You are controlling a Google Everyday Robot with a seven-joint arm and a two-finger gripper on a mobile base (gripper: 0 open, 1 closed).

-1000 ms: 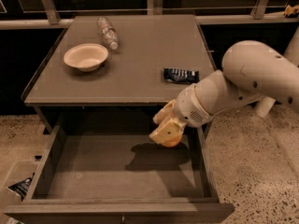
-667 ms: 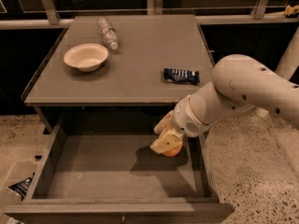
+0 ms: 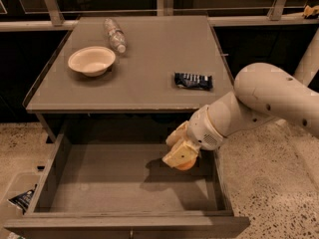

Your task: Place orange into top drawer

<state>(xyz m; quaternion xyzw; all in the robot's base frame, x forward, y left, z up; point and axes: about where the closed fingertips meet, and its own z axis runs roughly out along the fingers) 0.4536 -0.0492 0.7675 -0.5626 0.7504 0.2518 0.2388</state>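
Observation:
The top drawer (image 3: 99, 183) is pulled open below the grey table top, wide and shallow with a bare flat bottom. My gripper (image 3: 180, 156) reaches in from the right on the white arm and hangs inside the drawer's right half, well above its floor. It is shut on the orange (image 3: 187, 164), of which only a sliver shows under the cream fingers (image 3: 174, 156). A shadow lies on the drawer floor beneath it.
On the table top stand a white bowl (image 3: 91, 60), a plastic bottle lying on its side (image 3: 115, 34) and a dark blue snack wrapper (image 3: 193, 80). A wrapper (image 3: 21, 200) lies on the speckled floor left of the drawer. A railing runs behind the table.
My gripper has sunk lower into the drawer with the orange, and the arm has swung slightly forward. Nothing on the table top has moved.

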